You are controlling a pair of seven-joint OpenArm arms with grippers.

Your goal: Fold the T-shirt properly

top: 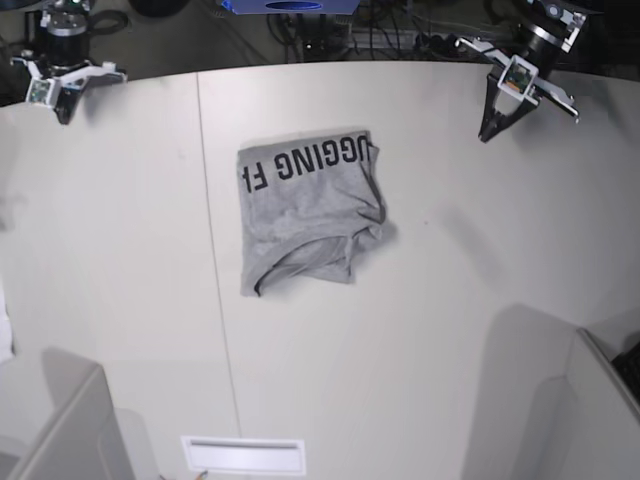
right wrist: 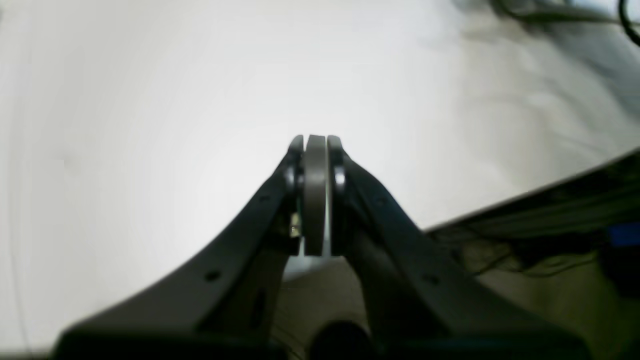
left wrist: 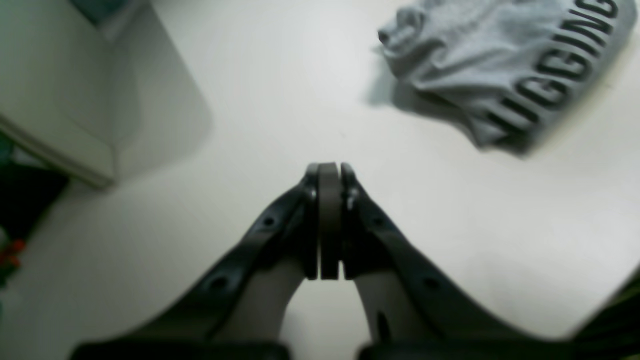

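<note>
The heather-grey T-shirt (top: 305,215) lies in a rough folded bundle in the middle of the white table (top: 450,300), with black block lettering along its far edge and rumpled cloth at its near right corner. It also shows in the left wrist view (left wrist: 500,65), at the upper right. My left gripper (left wrist: 329,167) is shut and empty, above bare table well away from the shirt; in the base view the left gripper (top: 486,135) is at the far right. My right gripper (right wrist: 315,140) is shut and empty at the far left table edge (top: 62,113).
Grey box-like partitions stand at the near right (top: 590,400) and near left (top: 60,420); one shows in the left wrist view (left wrist: 55,100). A white slotted strip (top: 243,455) lies at the near edge. Cables (top: 330,30) run behind the table.
</note>
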